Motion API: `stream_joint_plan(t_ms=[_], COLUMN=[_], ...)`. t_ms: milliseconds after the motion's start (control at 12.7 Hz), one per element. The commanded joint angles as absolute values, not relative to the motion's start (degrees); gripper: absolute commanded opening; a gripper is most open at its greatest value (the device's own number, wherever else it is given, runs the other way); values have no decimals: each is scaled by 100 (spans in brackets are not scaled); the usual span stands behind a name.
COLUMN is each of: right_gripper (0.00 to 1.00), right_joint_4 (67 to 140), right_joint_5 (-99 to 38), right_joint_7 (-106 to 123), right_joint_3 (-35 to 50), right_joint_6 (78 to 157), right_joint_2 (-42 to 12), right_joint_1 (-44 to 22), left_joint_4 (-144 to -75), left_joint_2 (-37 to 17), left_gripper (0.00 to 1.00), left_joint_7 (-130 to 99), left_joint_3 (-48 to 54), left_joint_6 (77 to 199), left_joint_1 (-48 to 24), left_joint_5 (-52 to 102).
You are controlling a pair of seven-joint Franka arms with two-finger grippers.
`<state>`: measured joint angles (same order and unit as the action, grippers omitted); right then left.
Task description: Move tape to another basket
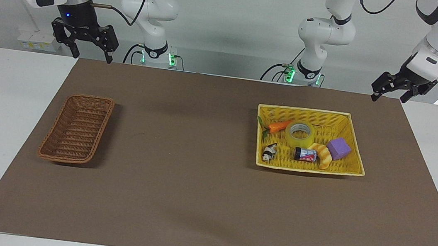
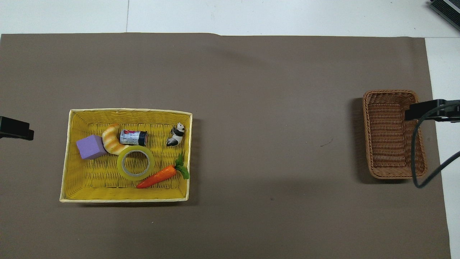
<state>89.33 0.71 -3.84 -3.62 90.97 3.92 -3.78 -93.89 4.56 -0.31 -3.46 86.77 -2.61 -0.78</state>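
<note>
- While both arms are waiting raised at opposite ends of the brown mat point(image 1: 192, 203), the tape point(image 1: 300, 134) is lying flat in the yellow basket point(image 1: 353, 144), toward the left arm's end of the table.
- Lying just beside the tape, at its nearer side, is a toy carrot point(image 1: 279, 126); a striped croissant-shaped toy point(image 1: 322, 154) is touching its farther edge.
- A purple block point(image 1: 338, 148), a small can point(image 1: 305, 154) on its side and a panda figure point(image 1: 269, 152) are sharing that same basket.
- Sitting well apart, toward the right arm's end of the table, the brown wicker basket point(image 1: 76, 128) is holding nothing.
- Hanging over the middle of the mat's left end, the left gripper point(image 1: 389, 95) is keeping its fingers spread wide and gripping nothing.
- Hovering over the outer long side of the brown wicker basket, the right gripper point(image 1: 91, 56) is likewise showing fingers spread apart, with nothing between them.
</note>
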Motion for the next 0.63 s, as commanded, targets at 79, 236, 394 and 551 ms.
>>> stream_joint_plan(t_ms=[79,236,394,551], right_gripper=[100,100,100,100], right_joint_4=[8824,8824,8824,8824], right_joint_5=[-79,-79,-79,-79], right_joint_7=[-237,-237,-237,-237], right_joint_3=[-343,-343,-343,-343], right_joint_6=[8974,8974,8974,8974], right_joint_2=[343,343,343,343], right_joint_1=[-290,-290,-290,-290], left_joint_4=[-9431,-9431,-9535,-9562], left_joint_2=[519,510,527,527], left_gripper=[100,100,100,100], left_joint_7=[-132,-123,-123,-123], left_joint_3=[-325,-325,-316,-308], left_joint_6=[8763,8832,9209,9246], left_joint_1=[-255,-281,-325,-343], left_joint_5=[-132,-123,-123,-123])
